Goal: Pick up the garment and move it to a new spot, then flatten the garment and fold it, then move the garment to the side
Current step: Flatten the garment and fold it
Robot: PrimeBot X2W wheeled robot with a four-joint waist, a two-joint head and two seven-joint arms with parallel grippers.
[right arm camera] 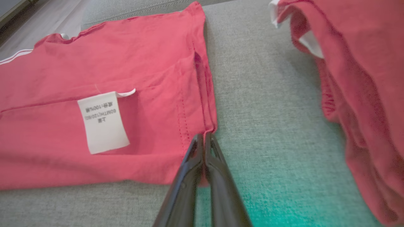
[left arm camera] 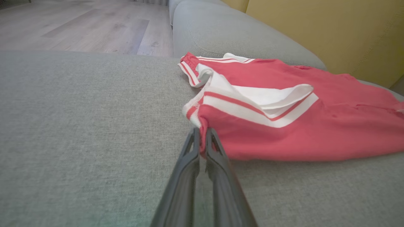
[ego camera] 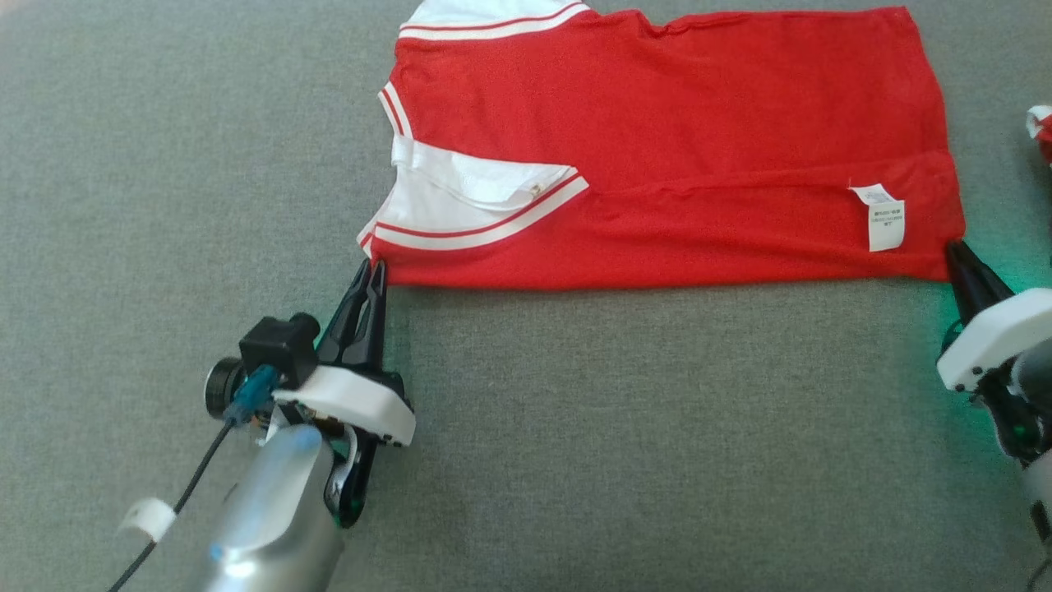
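Note:
The garment is a red shirt with white striped sleeve cuffs and a white collar, lying folded flat on a grey cushion, with a white care label near its right end. My left gripper is shut on the garment's near left corner by the striped cuff. My right gripper is shut on the near right corner at the hem. Both corners rest low on the cushion.
A second red-and-white piece of cloth lies just right of the garment, its edge at the head view's right border. The grey cushion stretches wide in front. Wooden floor and a yellow backrest lie beyond.

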